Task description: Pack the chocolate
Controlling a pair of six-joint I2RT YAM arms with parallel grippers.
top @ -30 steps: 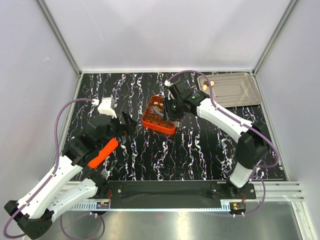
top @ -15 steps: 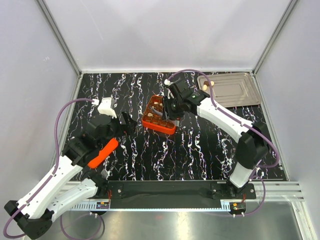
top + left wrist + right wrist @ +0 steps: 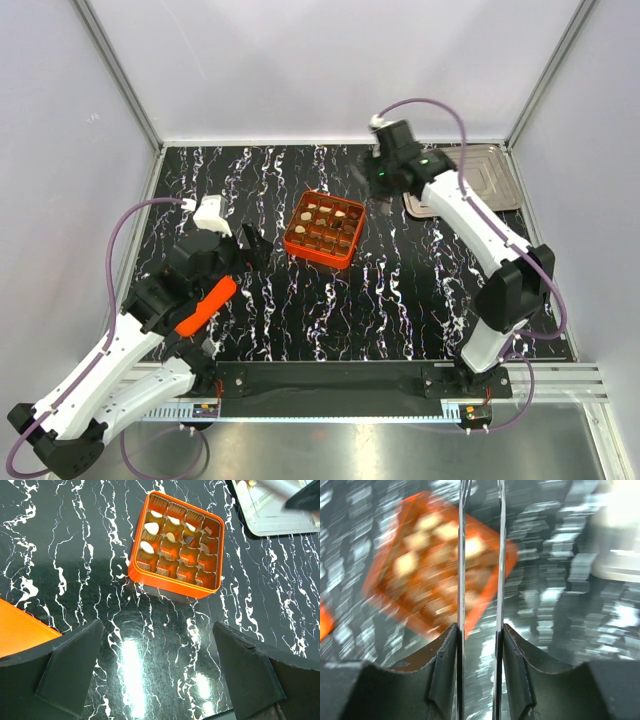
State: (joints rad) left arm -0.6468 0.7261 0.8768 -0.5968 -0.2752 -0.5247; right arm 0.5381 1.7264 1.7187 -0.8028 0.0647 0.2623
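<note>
Non-task items at your station: table, box, tray, enclosure.
Your black table (image 3: 400, 300) has white marble veining and a glossy top that reflects the overhead light in the left wrist view. You have an orange grid box (image 3: 318, 252) standing flat on it near the middle, square, four cells by four, turned slightly off the table's edges. Your silver metal tray (image 3: 495, 180) lies flat in the far right corner, well apart from the box; its left part is hidden in the top view. Plain white walls (image 3: 330, 70) close the far side and both flanks, joined by aluminium posts (image 3: 120, 75).
</note>
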